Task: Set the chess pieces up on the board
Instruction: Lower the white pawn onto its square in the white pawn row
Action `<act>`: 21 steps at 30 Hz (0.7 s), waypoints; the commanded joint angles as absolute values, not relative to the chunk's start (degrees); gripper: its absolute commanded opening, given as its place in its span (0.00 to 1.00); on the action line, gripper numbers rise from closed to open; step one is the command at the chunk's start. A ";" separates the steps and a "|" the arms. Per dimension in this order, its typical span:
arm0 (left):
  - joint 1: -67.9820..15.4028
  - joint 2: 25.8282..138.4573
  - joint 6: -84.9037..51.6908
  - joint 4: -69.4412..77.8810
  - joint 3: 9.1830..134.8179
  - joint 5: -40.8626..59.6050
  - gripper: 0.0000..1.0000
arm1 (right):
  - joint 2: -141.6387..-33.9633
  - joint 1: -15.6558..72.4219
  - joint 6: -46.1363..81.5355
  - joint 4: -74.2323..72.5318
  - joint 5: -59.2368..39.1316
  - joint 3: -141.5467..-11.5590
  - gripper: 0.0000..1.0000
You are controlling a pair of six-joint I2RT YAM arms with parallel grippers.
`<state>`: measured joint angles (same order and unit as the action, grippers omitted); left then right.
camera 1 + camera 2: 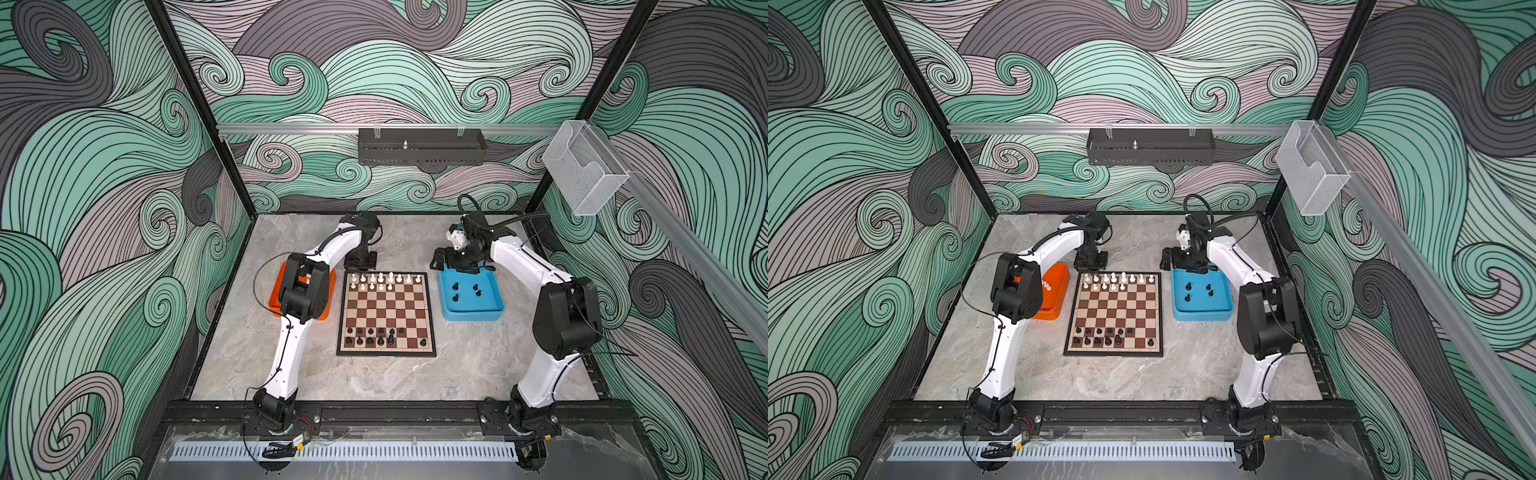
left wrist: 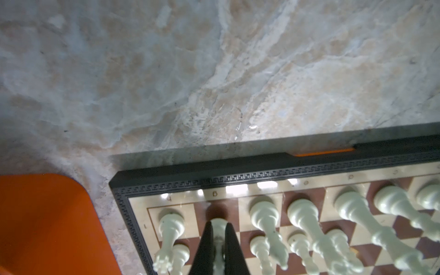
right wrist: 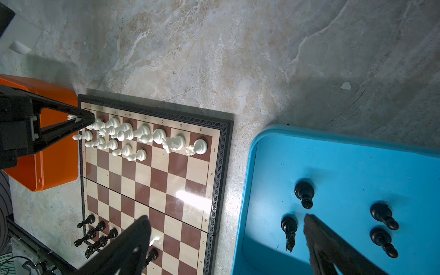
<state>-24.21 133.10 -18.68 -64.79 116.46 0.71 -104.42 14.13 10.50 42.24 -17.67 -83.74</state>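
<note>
left gripper (image 2: 219, 225) clamped on a white chessman (image 2: 218, 240), low over a dark back-row square of the board (image 1: 386, 311) | right gripper (image 3: 226, 217) spread wide above the blue tray (image 1: 494, 309), which holds four black chessmen (image 3: 304, 192) | risk: opening fingers may topple the crowded white neighbours (image 2: 264, 214)

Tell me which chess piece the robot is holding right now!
Look at the square brown-and-cream chessboard, then its far edge, where small white plastic chessmen stand. At the corner nearest the orange plastic tray, one white piece is the only one pinched in the left hand.
</note>
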 commanded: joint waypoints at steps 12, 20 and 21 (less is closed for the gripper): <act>-24.84 134.45 -19.52 -65.32 118.38 1.60 0.10 | -103.52 13.58 10.02 42.24 -18.19 -83.29 1.00; -24.80 134.11 -19.51 -64.97 118.31 1.58 0.18 | -103.56 13.53 10.06 42.24 -18.19 -83.32 1.00; -24.79 134.12 -19.56 -64.88 118.29 1.57 0.18 | -103.55 13.54 10.02 42.23 -18.19 -83.31 1.00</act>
